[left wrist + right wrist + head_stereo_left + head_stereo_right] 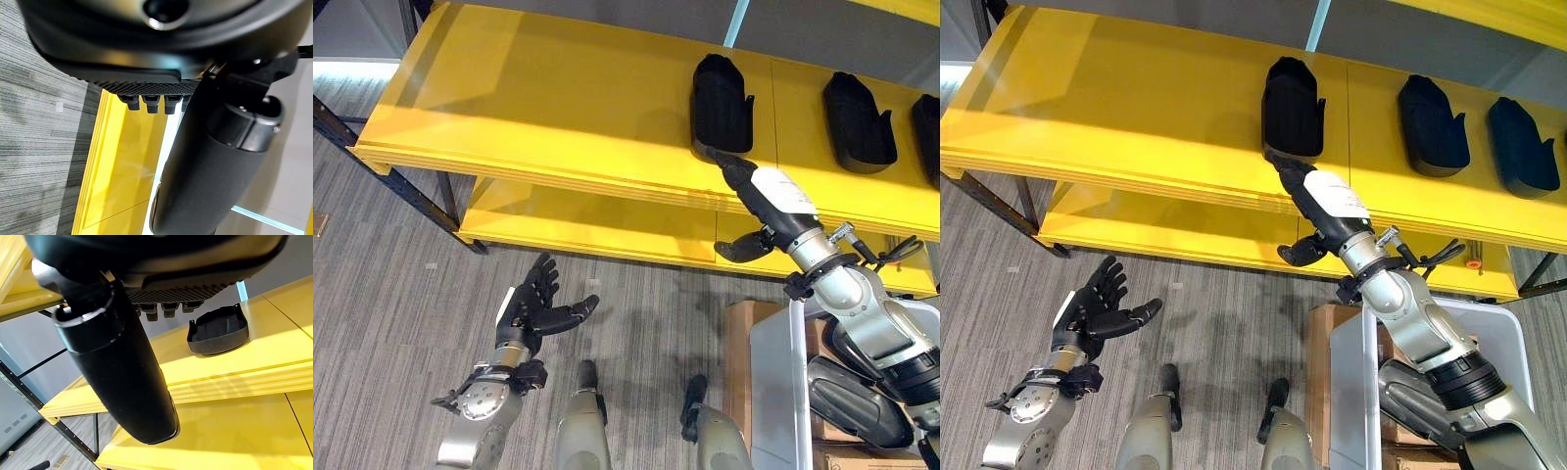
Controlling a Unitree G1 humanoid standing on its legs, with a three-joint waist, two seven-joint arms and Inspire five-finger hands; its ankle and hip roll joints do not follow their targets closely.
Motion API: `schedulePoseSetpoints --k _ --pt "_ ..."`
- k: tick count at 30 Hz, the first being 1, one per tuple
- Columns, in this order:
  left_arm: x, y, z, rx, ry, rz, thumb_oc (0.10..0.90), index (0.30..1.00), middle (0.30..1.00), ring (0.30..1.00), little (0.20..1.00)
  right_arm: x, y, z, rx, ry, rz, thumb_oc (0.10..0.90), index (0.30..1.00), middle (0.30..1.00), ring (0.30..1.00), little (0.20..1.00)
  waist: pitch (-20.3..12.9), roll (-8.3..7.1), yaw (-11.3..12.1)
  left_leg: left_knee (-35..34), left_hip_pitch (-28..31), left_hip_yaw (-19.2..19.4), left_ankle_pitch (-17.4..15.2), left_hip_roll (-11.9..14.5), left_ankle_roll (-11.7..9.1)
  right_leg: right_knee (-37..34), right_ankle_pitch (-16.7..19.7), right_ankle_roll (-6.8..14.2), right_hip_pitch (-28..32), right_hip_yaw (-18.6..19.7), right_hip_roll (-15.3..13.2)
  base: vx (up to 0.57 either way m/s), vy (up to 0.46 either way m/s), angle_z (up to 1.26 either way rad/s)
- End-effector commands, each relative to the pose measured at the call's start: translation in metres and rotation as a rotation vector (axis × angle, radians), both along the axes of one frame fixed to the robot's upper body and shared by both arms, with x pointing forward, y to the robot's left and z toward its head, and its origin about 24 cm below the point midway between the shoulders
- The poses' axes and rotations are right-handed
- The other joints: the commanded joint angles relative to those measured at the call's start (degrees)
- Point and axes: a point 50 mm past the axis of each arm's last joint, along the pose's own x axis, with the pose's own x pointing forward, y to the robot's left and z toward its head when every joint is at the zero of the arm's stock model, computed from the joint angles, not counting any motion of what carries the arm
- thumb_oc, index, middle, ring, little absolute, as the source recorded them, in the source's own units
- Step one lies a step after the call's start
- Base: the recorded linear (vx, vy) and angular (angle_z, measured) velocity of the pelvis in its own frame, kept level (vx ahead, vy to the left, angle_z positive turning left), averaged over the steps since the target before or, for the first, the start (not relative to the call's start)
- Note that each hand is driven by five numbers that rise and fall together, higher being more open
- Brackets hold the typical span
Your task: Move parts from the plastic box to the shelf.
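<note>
— Parts first: where do they sit?
— Three black parts lie on the yellow shelf (558,108). The nearest part (721,103) rests just past the fingertips of the right hand (773,201); a second part (858,122) lies further out to that hand's right, and a third part (930,137) beyond it at the view's border.
— Is the right hand holding the nearest one?
— No. Its fingers are stretched straight toward the part's near end, the thumb hanging loose below the shelf's front lip. From the head views the fingertips look to be touching or just short of the part; I cannot tell which. The right wrist view shows the part sitting free on the shelf.
— And the left hand (533,305)?
— Low by the robot's left side over the grey carpet (391,284), fingers spread and relaxed, carrying nothing.
— Which step, then?
— I judge a part has just been set down, with the hand either nudging it or about to let go of the placement.
— Next?
— Draw the right hand clear without dragging the part off the edge, then reach down to the plastic box (1508,343) below that arm, beside a cardboard carton (1317,343), for another.
</note>
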Motion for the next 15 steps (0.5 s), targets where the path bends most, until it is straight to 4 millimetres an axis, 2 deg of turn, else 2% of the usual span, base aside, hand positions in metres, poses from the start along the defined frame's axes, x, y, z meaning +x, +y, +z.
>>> schedulePoseSetpoints --k 1,6,15 --pt "0.002 -0.004 0.022 0.035 -0.132 -0.056 0.900 1.000 1.000 1.000 1.000 0.006 0.005 0.024 -0.054 -0.110 0.034 0.900 1.000 1.000 1.000 1.000 -5.2 -0.96 0.8 2.3 2.4 -0.7 -6.2 2.6 -0.5 0.1 -2.3 1.5 1.4 0.5 -0.4 0.00 0.000 0.00" --pt "0.002 -0.004 0.022 0.038 -0.130 -0.063 0.900 1.000 1.000 1.000 1.000 0.019 -0.002 0.028 -0.103 -0.109 -0.024 0.900 1.000 1.000 1.000 1.000 -5.0 -1.00 1.3 2.4 2.1 -0.8 -6.0 2.5 -0.6 0.0 -2.1 1.4 1.3 0.3 -0.4 0.00 0.000 0.00" --pt "0.001 -0.002 0.023 0.027 -0.133 -0.062 0.900 1.000 1.000 1.000 1.000 0.040 -0.009 0.052 -0.168 -0.180 -0.115 0.900 1.000 1.000 1.000 1.000 -4.7 -0.93 2.0 2.3 1.6 -1.1 -5.8 2.5 -0.6 0.1 -2.0 1.2 1.0 0.2 -0.3 0.00 0.000 0.00"
